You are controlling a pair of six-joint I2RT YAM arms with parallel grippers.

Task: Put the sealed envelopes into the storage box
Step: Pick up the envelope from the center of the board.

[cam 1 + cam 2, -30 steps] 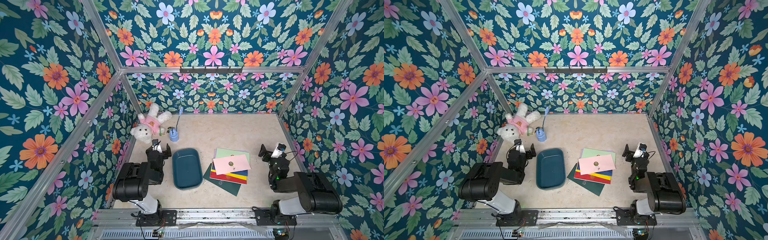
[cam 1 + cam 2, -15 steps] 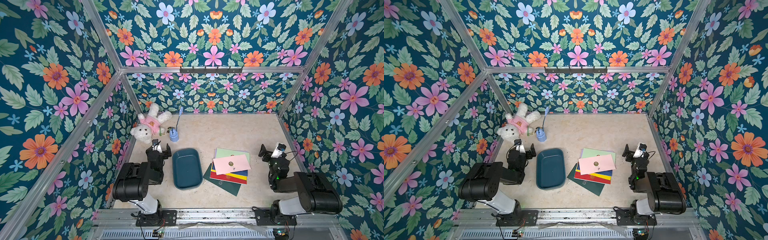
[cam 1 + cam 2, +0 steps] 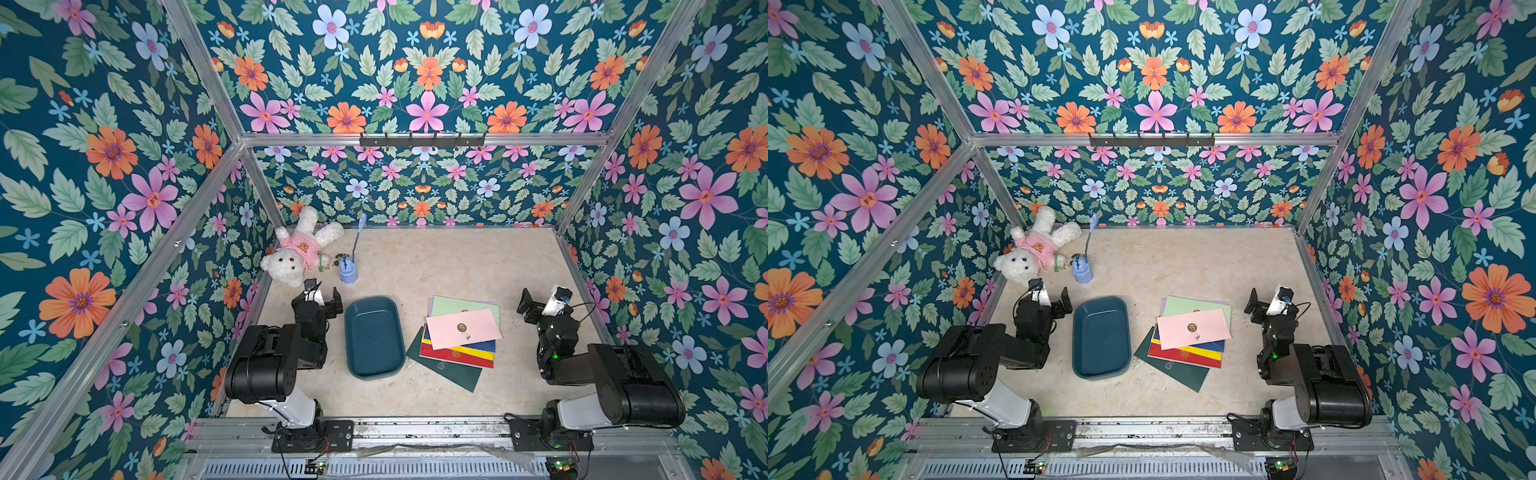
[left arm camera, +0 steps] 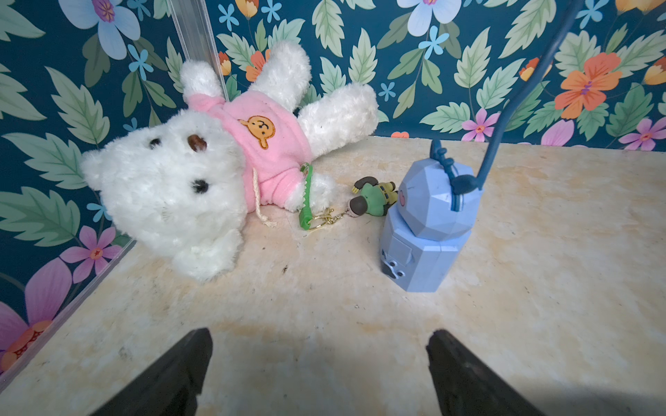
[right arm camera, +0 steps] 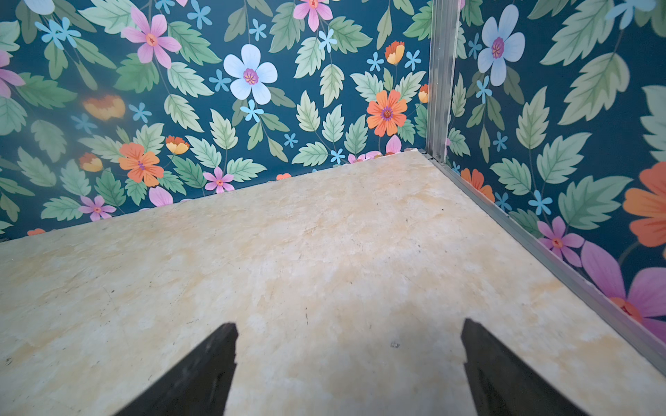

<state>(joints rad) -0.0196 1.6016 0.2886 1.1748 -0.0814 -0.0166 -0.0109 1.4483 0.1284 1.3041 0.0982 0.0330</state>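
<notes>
The beige table (image 3: 436, 266) is seen in both top views, filling the lower middle of the frame. The left gripper (image 3: 323, 293) is held at centre left and the right gripper (image 3: 540, 300) at centre right. Both are spread wide and nothing is held (in the wrist views only bare table is seen between the black fingers (image 4: 173, 371)). The box (image 3: 374, 336) is set in the lower middle, just right of the left gripper. The envelopes (image 3: 461, 330) are stacked in a loose fan right of the box, apart from its rim. A pink one is on top, with green, navy, yellow and red edges shown beneath. A white bear (image 3: 297, 255) is laid on its back left of centre. A light-blue cup (image 3: 348, 272) is stood just right of it, and a small keychain (image 4: 371, 200) is laid between them.
</notes>
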